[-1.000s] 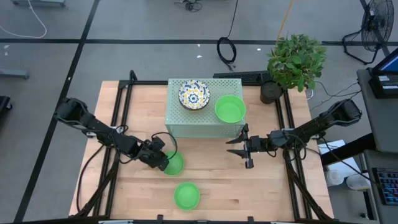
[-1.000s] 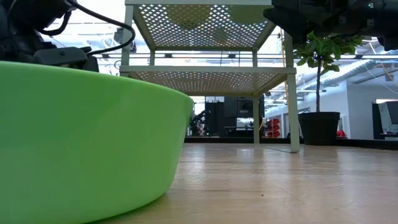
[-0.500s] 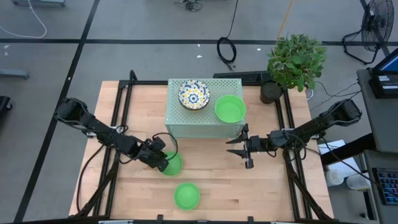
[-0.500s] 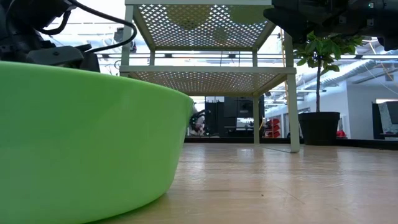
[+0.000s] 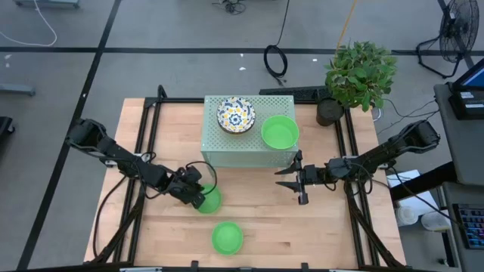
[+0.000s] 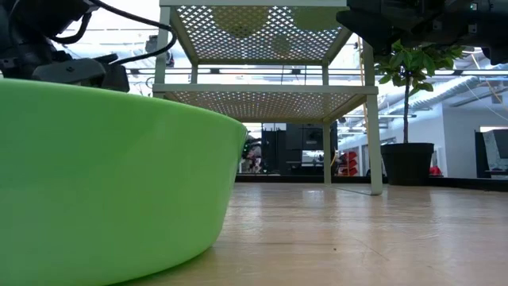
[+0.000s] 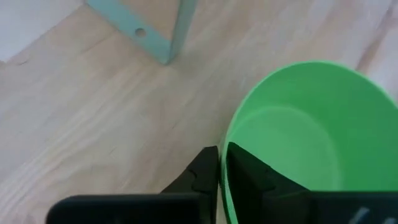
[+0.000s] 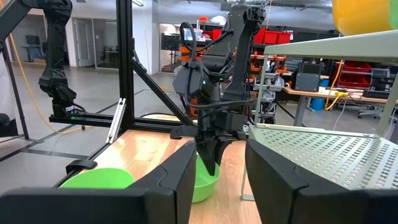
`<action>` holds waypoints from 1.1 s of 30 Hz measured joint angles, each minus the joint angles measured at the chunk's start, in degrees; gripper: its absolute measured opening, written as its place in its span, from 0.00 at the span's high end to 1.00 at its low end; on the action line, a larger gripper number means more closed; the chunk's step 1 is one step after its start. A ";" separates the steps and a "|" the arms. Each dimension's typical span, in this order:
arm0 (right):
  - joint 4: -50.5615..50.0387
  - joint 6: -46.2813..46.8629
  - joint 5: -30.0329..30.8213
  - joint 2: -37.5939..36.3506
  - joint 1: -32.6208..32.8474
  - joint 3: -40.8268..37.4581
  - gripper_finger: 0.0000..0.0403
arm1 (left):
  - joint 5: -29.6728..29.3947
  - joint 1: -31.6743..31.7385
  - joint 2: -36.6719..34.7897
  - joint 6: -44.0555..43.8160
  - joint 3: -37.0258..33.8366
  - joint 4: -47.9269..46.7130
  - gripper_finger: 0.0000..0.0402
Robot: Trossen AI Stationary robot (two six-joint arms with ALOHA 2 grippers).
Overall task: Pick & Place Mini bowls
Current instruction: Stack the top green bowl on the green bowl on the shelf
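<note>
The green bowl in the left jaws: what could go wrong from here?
1. The left gripper pinches only the thin rim of the green bowl, one finger inside and one outside. The bowl may tilt or slip when it is lifted.
2. The stand is close to this bowl. A low carry could knock the bowl against the stand's leg.

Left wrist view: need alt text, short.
The left tool is shut on the rim of a plain bright green round mini bowl, one dark finger outside the wall and one inside. The bowl sits on the light wooden table, near a leg of the pale green perforated metal stand.
</note>
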 joint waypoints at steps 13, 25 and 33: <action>-0.01 0.00 0.01 -0.02 0.00 0.00 0.68 | 2.80 0.00 -0.02 15.24 0.02 15.96 0.96; -0.02 0.00 0.00 -0.01 -0.01 0.00 0.68 | 3.45 0.00 -0.04 23.46 0.02 24.80 0.98; -0.02 0.00 0.00 0.00 0.00 0.00 0.68 | 4.79 -0.97 -0.04 34.68 0.02 36.70 0.98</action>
